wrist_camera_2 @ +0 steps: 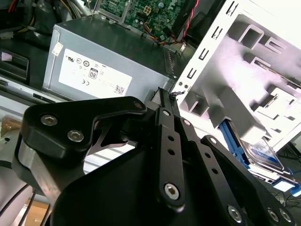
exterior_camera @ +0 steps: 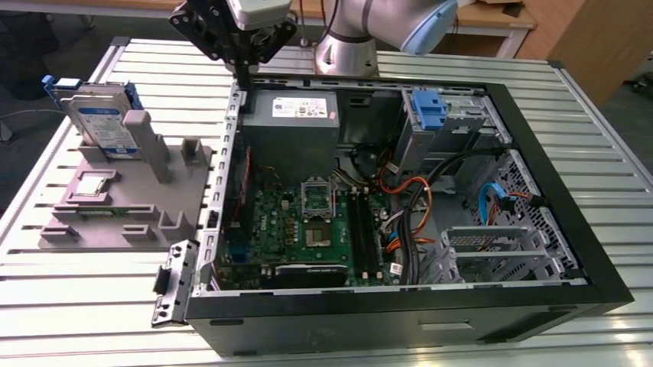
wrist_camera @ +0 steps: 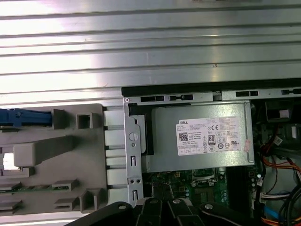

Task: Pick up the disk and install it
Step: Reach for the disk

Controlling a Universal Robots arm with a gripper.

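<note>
Exterior view's left holds the disk, upright in a grey fixture on the bench, well apart from the claw, which hangs pinched together and empty. Rigid, weighty and shock-sensitive, it probably wants gripping across its flat faces near the top.

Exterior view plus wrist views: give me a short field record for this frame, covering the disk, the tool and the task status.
disk: upright in the grey fixture, at the exterior view's left, outside the computer case
tool: shut, empty, above the case edge near the power supply
contact: none; tool apart from disk
status: disk not yet picked up
</note>
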